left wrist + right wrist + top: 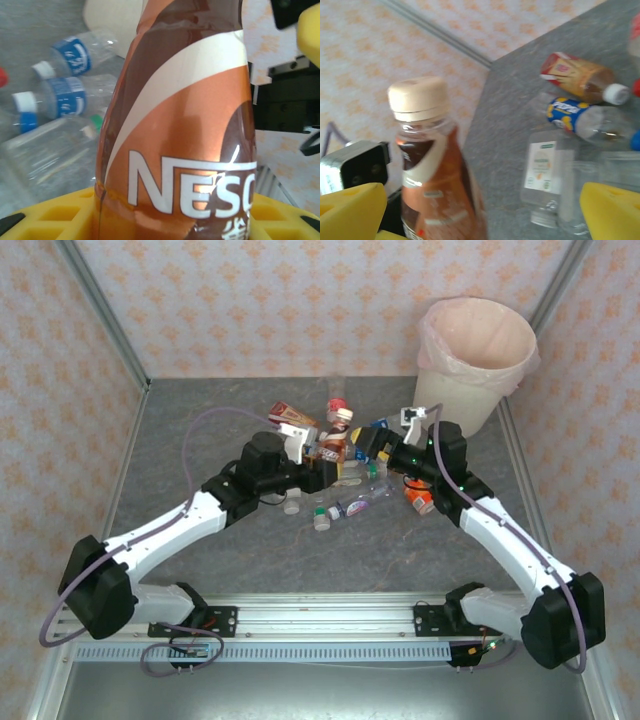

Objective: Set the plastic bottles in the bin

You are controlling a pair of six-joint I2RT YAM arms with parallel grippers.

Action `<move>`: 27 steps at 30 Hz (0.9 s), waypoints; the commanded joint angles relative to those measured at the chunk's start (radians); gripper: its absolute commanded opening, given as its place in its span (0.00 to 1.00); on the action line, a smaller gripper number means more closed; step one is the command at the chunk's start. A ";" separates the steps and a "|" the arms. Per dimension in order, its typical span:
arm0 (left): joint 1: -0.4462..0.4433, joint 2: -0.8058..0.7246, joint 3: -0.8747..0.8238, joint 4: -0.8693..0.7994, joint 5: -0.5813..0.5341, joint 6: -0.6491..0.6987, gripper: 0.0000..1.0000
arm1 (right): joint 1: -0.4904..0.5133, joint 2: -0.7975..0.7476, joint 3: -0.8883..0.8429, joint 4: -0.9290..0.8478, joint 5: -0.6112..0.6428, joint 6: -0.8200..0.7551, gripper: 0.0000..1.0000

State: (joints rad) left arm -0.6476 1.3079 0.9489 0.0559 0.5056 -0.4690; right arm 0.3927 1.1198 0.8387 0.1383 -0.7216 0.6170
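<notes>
My left gripper (335, 465) (170, 222) is shut on a brown and orange Nescafe bottle (334, 449) (185, 125), held upright over the pile with its yellow fingers (50, 215) on both sides. That bottle (432, 185), with a cream cap, also stands near the left finger of my right gripper (372, 445) (482, 215), which is wide open and grips nothing. Several plastic bottles lie on the table: blue-labelled clear ones (65, 97), a tea bottle (577, 77) and a white-labelled clear one (542, 175). The bin (462, 395) stands at the far right, lined with a pink bag.
The pile of bottles (340, 505) lies mid-table between the two arms, with an orange one (420, 500) under the right arm. Patterned walls close the table on three sides. The grey tabletop (200, 440) is bare at the left.
</notes>
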 commanded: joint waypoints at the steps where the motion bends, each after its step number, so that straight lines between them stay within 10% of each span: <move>1: -0.011 0.016 0.053 0.080 0.118 0.022 0.00 | 0.018 -0.007 0.040 0.149 -0.052 0.009 0.98; 21: -0.051 0.092 0.125 -0.002 0.152 0.090 0.00 | 0.028 0.055 0.106 0.080 -0.015 -0.029 0.18; 27: -0.052 0.091 0.120 -0.018 0.127 0.092 0.35 | 0.028 0.056 0.106 0.076 0.005 -0.031 0.00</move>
State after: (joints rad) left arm -0.6937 1.3933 1.0428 0.0547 0.6491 -0.4122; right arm 0.4152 1.1763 0.9154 0.2020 -0.7246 0.6003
